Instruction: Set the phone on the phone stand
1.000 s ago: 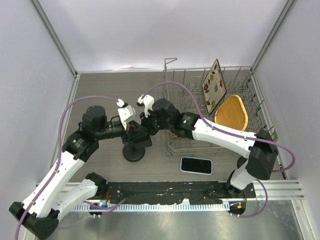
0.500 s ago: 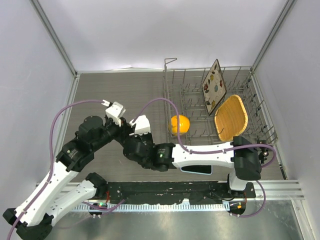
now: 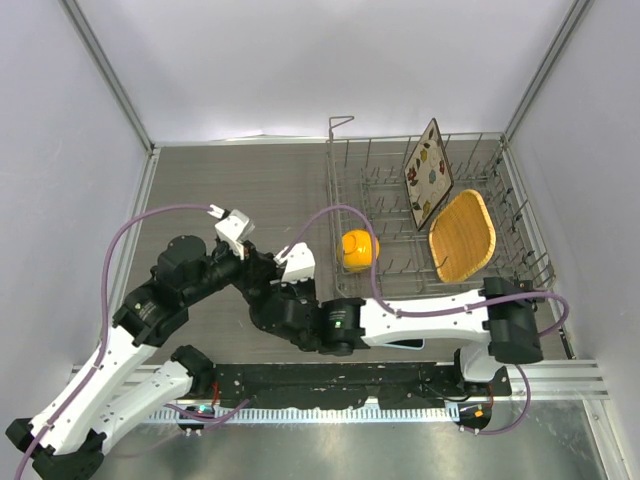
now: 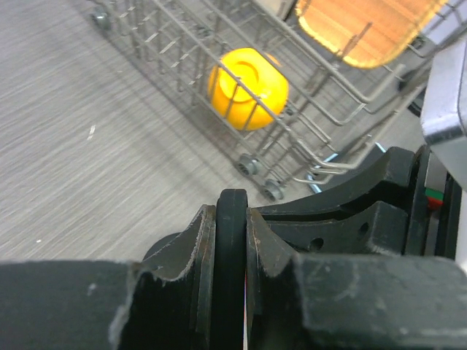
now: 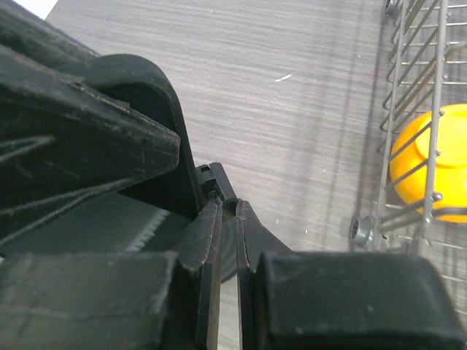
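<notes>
While tight on the phone stand (image 4: 230,306) plate, left claw (image 4: 231,217) and right claw (image 5: 228,210)

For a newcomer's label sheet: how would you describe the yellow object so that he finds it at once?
Find the wire dish rack on the right side of the table. In its left part sits the yellow object. It alone is round and yellow; the wooden plate and the patterned plate are flat and stand on edge.

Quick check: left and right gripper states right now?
Left gripper: closed on the black phone stand.
Right gripper: closed on a thin black edge, apparently the same stand.
</notes>
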Controlling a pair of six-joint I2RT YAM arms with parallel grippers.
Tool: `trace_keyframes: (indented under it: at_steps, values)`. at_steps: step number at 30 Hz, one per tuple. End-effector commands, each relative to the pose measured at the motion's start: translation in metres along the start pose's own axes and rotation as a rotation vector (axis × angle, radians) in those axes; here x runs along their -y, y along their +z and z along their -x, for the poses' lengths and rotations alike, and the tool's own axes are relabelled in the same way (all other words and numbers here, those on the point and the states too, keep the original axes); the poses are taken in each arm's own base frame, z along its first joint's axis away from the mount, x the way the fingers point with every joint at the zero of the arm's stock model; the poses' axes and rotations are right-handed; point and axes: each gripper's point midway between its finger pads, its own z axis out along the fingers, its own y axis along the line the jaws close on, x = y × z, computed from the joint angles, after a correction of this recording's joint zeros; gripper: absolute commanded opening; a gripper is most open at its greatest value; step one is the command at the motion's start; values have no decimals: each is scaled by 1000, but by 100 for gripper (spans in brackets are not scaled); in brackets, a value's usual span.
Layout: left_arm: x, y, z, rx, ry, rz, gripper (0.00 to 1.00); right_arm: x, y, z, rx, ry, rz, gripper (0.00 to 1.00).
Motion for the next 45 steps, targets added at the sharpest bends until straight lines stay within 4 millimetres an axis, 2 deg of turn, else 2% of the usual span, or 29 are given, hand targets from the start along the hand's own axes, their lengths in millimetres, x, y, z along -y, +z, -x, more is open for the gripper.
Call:
trace_keyframes:
  at_steps: [1,7,9,12,13,16,17,19,20,21,23,24,25,26,27,29,30,31,32,35,37,38,39,40,41,42,43,44,45]
  values:
    - [-102,9,-18,-56,88,491,0,-73,-133,64,-60,286,502,5]
    - [-99,13,-17,-54,105,467,0,-60,-143,63,-101,228,526,1]
    - [-87,18,-14,-30,114,393,0,-45,-120,62,-64,181,380,1]
    - [-74,18,-3,30,137,338,0,-54,-100,64,28,136,317,1]
    - [-74,17,-1,36,152,346,0,-62,-90,64,51,100,299,1]
    - [-79,12,6,50,197,390,0,-68,-82,81,160,20,261,1]
    - [-81,12,5,51,225,391,0,-72,-84,89,200,16,288,0]
    - [-80,11,20,112,264,397,0,-85,-87,108,257,49,351,1]
    - [-82,11,23,116,323,415,0,-88,-88,112,287,-47,358,1]
    - [-81,12,36,168,351,433,0,-93,-92,119,303,-59,378,1]
    - [-92,20,32,161,410,478,0,-106,-95,128,314,-62,428,1]
    - [-92,23,41,194,431,485,0,-113,-91,121,280,-62,423,1]
    - [-93,30,38,179,437,485,0,-108,-94,125,246,-66,387,1]
    - [-93,32,39,183,434,486,0,-113,-101,125,195,86,400,1]
    - [-92,34,46,217,426,487,0,-104,-101,113,123,81,379,1]
    - [-91,39,45,231,416,474,0,-116,-121,118,55,214,453,2]
    - [-90,40,43,227,409,468,0,-118,-137,118,22,274,493,7]
    - [-89,41,40,223,397,463,0,-115,-140,108,-5,285,505,15]
    - [-87,41,39,226,388,451,0,-108,-140,105,-11,297,498,33]
    - [-79,34,43,250,353,411,0,-50,-128,86,-2,245,347,43]
    - [-73,28,42,251,327,379,0,-14,-120,67,2,131,323,44]
    - [-70,25,41,253,325,366,0,-9,-121,59,-9,61,361,44]
    - [-66,18,43,268,316,351,0,-4,-116,38,-5,1,393,46]
    - [-63,14,46,279,309,340,0,3,-107,35,16,-136,437,51]
    - [-59,10,45,276,298,318,0,0,-107,37,-5,-139,538,53]
    - [-49,5,49,298,294,271,0,-10,-112,27,-51,-168,664,54]
    - [-42,0,56,318,289,237,0,-3,-100,33,-25,-214,675,55]
    - [-36,-3,53,304,283,204,0,-2,-100,41,-4,-216,725,63]
    - [-25,-8,55,320,285,145,0,-16,-112,44,5,-220,878,65]
